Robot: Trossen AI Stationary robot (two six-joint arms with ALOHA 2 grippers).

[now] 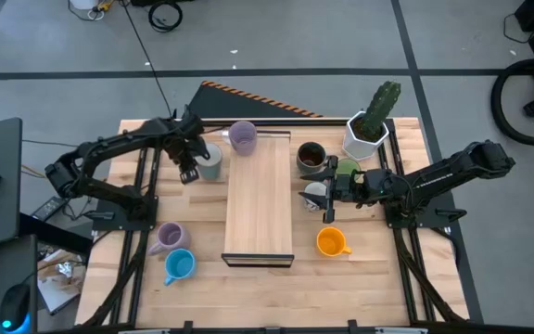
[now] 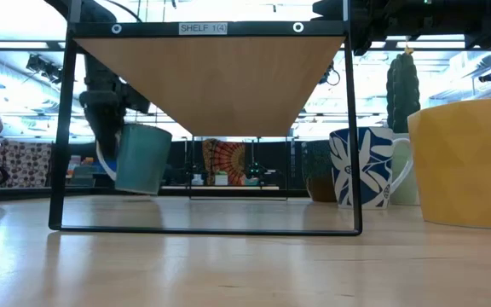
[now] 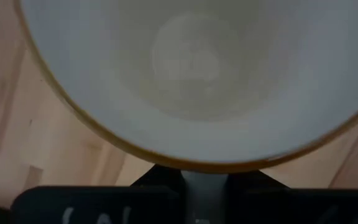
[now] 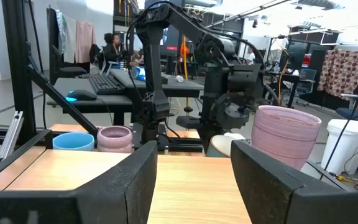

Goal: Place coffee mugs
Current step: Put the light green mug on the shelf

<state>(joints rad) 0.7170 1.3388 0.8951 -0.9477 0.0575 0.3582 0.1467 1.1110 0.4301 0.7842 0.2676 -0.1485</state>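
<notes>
My left gripper (image 1: pixel 193 169) is shut on a light green mug (image 1: pixel 210 162), held off the table left of the wooden shelf (image 1: pixel 259 199); the low view shows this mug (image 2: pixel 141 159) in the air. A purple mug (image 1: pixel 242 136) stands on the shelf's far end. My right gripper (image 1: pixel 323 199) is open at the shelf's right edge, its fingers (image 4: pixel 135 180) empty and pointing left. Beside it stand a white mug (image 1: pixel 314 192), a dark brown mug (image 1: pixel 311 156) and a green mug (image 1: pixel 347 170). An orange mug (image 1: pixel 331 242), a purple mug (image 1: pixel 169 237) and a blue mug (image 1: pixel 179 266) stand on the table. My left gripper pinches the light green mug at its side just below the rim (image 3: pixel 204 186), on the handle side (image 2: pixel 106 164); the fingers hide whether they have the handle or the wall. It comes from above and from the left. The mug is lifted clear and slightly tilted.
A white faceted pot with a cactus (image 1: pixel 369 130) stands at the far right of the table. The shelf's black frame (image 2: pixel 58 128) rises on both sides in the low view. A blue-and-white patterned mug (image 2: pixel 361 167) shows there. Bare wood lies along the near edge.
</notes>
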